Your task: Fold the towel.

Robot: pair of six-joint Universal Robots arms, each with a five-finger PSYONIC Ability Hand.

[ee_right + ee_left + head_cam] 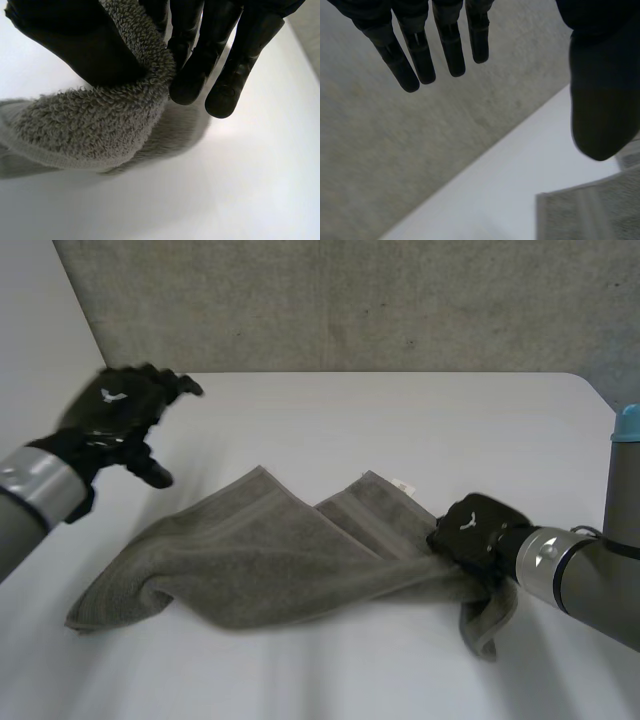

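Grey towel (260, 560), rumpled on the table (400, 420), is pinched at its right end by the right hand (478, 532); the left hand (115, 410) is held spread, clear of the towel. Folding is judged barely begun.

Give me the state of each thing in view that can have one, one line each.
Grey terry towel: rumpled, partly doubled over itself, lying on the table, one end gripped.
Left black hand: open, fingers straight, holding nothing, apart from the towel.
Right black hand: shut on the towel's end, cloth pinched between thumb and fingers.
White table: bears the towel.
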